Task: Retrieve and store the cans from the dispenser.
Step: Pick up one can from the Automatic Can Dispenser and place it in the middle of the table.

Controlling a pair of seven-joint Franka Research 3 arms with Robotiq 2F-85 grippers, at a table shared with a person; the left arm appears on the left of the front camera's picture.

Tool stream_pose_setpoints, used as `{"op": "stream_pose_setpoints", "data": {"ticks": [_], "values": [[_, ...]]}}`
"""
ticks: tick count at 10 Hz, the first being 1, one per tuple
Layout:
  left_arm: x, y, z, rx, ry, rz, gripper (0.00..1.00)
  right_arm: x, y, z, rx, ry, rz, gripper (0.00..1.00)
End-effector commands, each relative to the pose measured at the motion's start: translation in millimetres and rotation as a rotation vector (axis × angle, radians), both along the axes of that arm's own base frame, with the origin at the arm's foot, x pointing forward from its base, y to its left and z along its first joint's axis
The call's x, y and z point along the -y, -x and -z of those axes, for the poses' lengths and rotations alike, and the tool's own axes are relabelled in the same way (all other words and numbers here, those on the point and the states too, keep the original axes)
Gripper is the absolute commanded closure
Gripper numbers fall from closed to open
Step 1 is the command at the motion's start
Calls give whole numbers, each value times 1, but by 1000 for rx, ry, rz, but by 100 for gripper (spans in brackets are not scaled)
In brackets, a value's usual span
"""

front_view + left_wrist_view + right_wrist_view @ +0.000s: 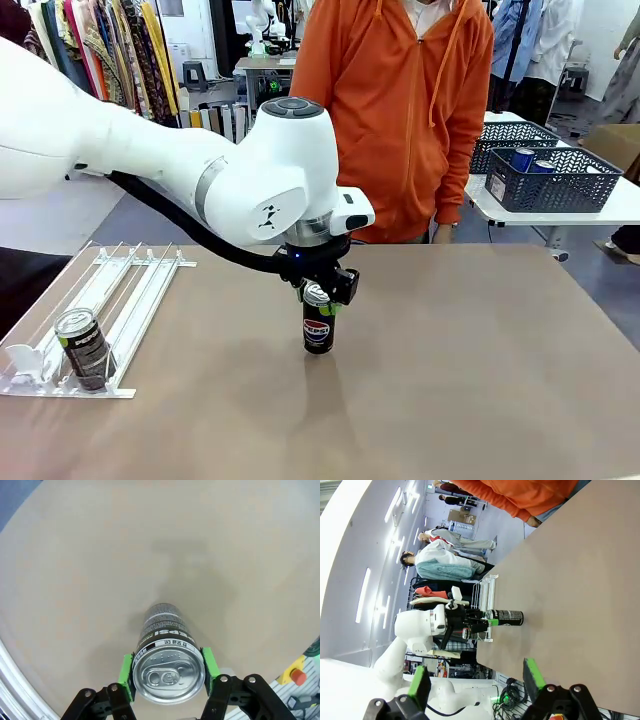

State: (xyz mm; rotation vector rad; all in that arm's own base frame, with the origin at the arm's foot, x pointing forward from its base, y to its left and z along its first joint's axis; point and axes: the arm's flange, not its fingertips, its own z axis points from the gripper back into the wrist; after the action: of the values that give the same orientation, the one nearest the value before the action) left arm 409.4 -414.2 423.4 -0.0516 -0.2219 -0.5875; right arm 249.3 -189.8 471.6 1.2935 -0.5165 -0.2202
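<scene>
Nearest on the left, the white rack point(130, 290) has a black can point(85, 347) standing against the curved stops at its near end, parked where the next pick can reach it. Mid-table, the left gripper point(320, 293) points straight down over a Pepsi can point(318, 330), its green pads point(125, 677) clamped on either side just below the silver top, a hold that keeps the can upright. Whether its base touches the table point(480, 350) I cannot tell. The right gripper point(476, 676) hangs with fingers apart and empty, idle, I judge. Storage is likely the dark basket point(555, 180) far right, which holds blue cans.
</scene>
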Motion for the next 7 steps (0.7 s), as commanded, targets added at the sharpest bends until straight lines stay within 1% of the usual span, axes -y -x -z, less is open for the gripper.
{"op": "stream_pose_setpoints", "data": {"ticks": [1,3,4,5,7], "values": [[0,-4,-6,-28,16,-14,100,-1,-3,-4,21,-21,8,0],[-1,-5,-6,-27,26,-12,100,-1,-3,-4,21,-21,8,0],[0,-4,-6,-32,29,-10,56,-1,-3,-4,21,-21,8,0],[0,-4,-6,-32,26,-7,0,-1,-3,-4,21,-21,8,0],[-3,-3,-9,-20,36,-12,0,-1,-3,-4,21,-21,8,0]]}}
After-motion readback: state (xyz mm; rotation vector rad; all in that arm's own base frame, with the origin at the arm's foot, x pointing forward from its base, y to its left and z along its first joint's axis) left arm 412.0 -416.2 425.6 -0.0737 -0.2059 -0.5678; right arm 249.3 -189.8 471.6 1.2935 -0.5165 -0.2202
